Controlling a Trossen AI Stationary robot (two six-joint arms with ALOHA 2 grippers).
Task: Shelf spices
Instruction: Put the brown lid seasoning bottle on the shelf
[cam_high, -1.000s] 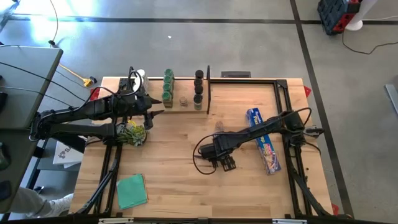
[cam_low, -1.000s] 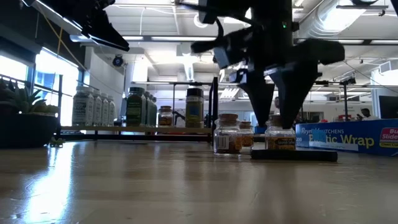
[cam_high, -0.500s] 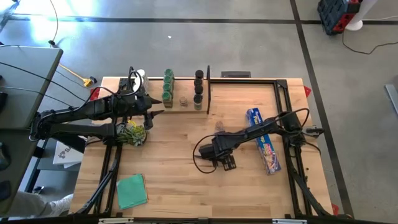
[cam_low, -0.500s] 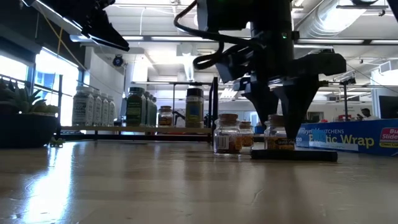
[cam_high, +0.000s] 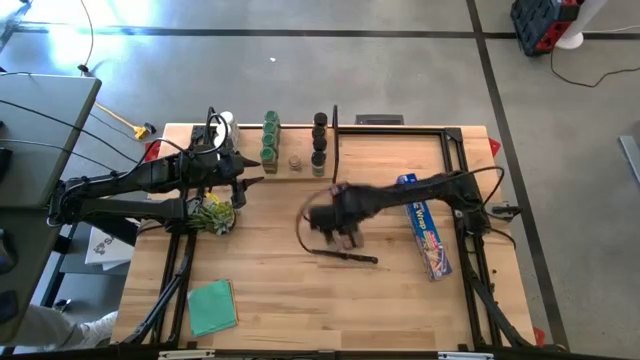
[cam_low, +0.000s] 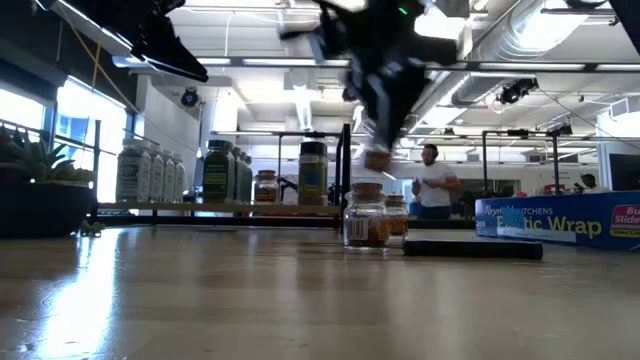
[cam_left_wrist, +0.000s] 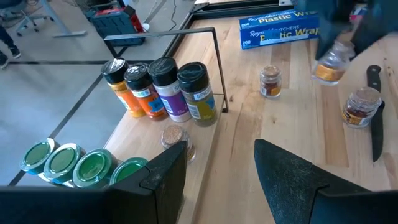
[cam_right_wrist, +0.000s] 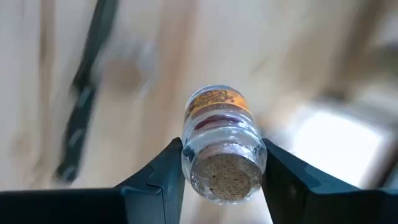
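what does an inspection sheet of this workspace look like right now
surface: wooden table, mostly bare at the front
job's things: jars on the shelf; two loose jars on the table
clutter: knife, wrap box, green cloth
grippers: right gripper holds a cork-topped jar aloft; left gripper open, empty, near the shelf
cables: black loop at the right arm
surroundings: person standing in the room behind
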